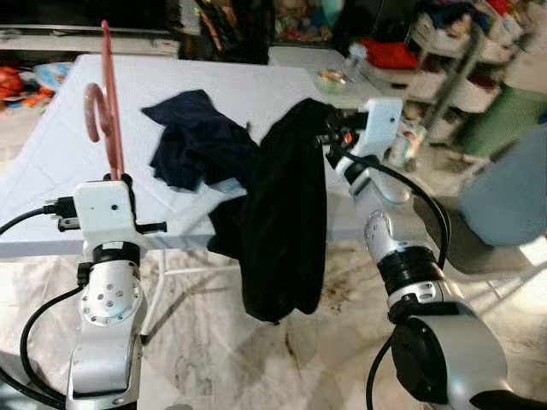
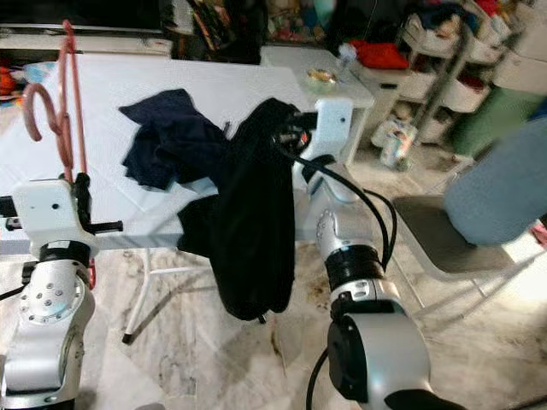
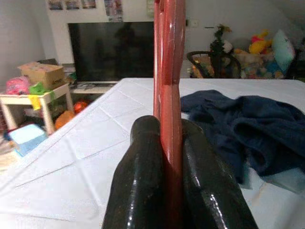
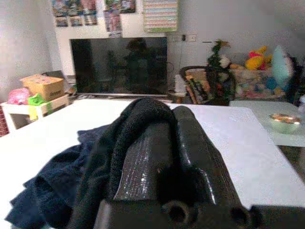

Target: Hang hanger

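A: Hanger first. Where is it?

B: Red hanger (image 1: 104, 102) stands upright in the left gripper (image 3: 170, 157), hook curling to the robot's left near the top. It's raised above the near left edge of the white table (image 1: 51, 162).

A: Grip state, left?

B: Fingers (image 3: 143, 181) pressed together on the hanger's lower part, red bar sandwiched between the two black pads. Clear in the left wrist view.

A: Right side?

B: Right gripper (image 4: 164, 157) is up at the table's near right edge, pinching a black garment (image 1: 286, 213). The cloth wraps over one finger in the right wrist view, and the rest hangs down past the table edge toward the floor (image 1: 256, 359).

A: Hanger touching the black garment?

B: No, well apart. Hanger on the left, garment on the right.

A: Anything between them?

B: A crumpled dark navy garment (image 1: 197, 137) lying on the table, just beside the hanging black one. Can't tell if the two touch.

A: Background?

B: A small bowl (image 1: 331, 80) on a second table surface at the far right. Shelving rack (image 1: 461, 60) with clutter to the right. A grey seat (image 1: 466, 235) beside the right arm, with a blurred blue-grey shape over it, can't tell what. Dark TV screen (image 3: 114, 50) on the far wall, cardboard box (image 3: 43, 74) and toys to its side, stuffed toys (image 3: 267, 47) across the room.
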Motion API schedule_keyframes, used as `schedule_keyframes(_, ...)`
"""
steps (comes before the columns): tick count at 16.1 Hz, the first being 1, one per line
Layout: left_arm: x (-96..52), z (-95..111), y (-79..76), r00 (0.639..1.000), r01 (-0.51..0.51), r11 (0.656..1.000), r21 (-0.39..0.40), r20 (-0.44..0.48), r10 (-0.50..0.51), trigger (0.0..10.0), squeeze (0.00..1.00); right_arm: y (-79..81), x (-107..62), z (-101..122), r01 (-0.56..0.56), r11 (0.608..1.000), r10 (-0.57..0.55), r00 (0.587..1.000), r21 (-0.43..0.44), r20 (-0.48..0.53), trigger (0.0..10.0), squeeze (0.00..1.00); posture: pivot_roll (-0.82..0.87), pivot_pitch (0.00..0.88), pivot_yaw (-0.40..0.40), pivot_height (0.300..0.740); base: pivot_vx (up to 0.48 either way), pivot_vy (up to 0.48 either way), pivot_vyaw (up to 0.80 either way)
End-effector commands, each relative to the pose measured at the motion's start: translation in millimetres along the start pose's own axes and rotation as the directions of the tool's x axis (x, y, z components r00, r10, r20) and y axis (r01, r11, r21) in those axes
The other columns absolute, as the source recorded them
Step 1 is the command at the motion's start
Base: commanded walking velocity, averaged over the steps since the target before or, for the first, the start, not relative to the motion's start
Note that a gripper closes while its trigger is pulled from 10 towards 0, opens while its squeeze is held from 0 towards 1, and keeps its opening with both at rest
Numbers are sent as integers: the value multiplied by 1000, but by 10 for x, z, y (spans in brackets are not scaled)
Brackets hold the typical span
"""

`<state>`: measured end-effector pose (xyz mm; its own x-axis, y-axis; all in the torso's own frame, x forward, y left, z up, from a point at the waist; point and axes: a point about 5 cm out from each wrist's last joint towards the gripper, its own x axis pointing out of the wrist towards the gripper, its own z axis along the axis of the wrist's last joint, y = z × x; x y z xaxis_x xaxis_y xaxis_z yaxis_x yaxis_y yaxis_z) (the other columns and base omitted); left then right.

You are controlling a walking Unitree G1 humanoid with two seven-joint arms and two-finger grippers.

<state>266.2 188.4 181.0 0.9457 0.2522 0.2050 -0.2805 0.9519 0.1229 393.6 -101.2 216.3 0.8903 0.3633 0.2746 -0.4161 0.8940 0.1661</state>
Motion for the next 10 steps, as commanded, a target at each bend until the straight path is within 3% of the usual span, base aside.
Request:
schedule_keyframes(1,5,74,-28,1000,16,1000,-12,24,-16,10000,0,-4,30,142,-1,1000,2,999,-12,48,10000,0,46,0,-109,740,274,0,0)
schedule_keyframes(10,17,70,-23,1000,5,1000,-16,15,-5,10000,0,55,44,149,-29,1000,29,999,-12,45,10000,0,44,0,-114,740,313,0,0)
